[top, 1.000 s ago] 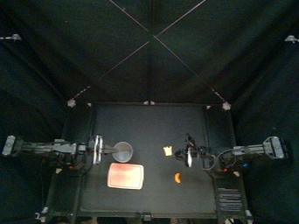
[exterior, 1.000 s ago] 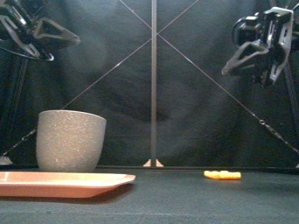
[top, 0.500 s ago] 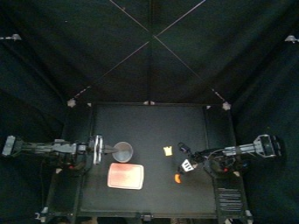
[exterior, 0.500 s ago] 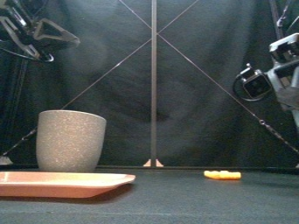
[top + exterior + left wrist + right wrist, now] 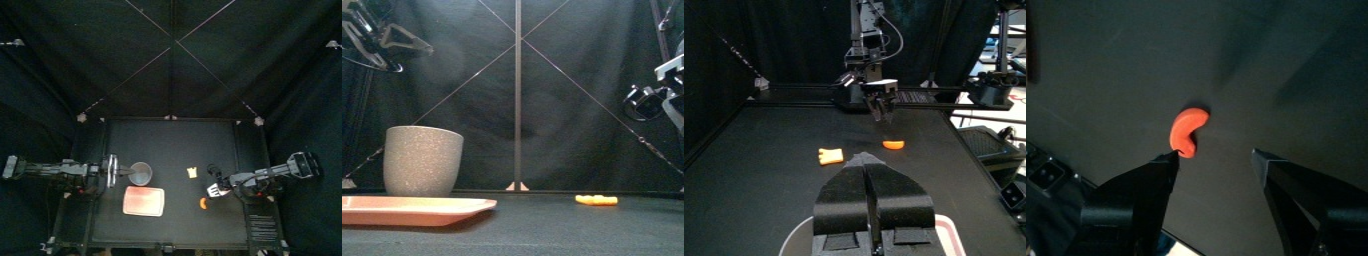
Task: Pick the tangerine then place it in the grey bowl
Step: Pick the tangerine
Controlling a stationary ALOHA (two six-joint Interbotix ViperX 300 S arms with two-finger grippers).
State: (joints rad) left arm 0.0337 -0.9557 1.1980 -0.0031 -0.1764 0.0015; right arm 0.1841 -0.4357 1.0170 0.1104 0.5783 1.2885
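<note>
Black tabletop (image 5: 174, 140), black curtains all round, not much clutter. Nearest the front edge a flat pink tray (image 5: 143, 203) is found on the left. Level with it, right of centre, the tangerine segment (image 5: 203, 203) is lying loose on the tabletop, not gripped by anything. Just behind it and a touch to the right, the right pincer (image 5: 1215, 157) is hung above the tabletop with its jaws spread wide and nothing between them. From that wrist camera the segment is seen off-centre, right beside one jaw tip rather than in the middle of the gap. Its long axis is set roughly crosswise to the line between the jaws, so a small sideways shift would probably be needed before anything gets squeezed. Further back the grey speckled cup (image 5: 140, 176) is stood upright just behind the tray, well apart from the tangerine, and a small yellow toy (image 5: 191, 173) is left near the middle. The left pincer (image 5: 875, 175) is parked by the cup, clenched and empty, so the right arm is clearly the nearer one.
</note>
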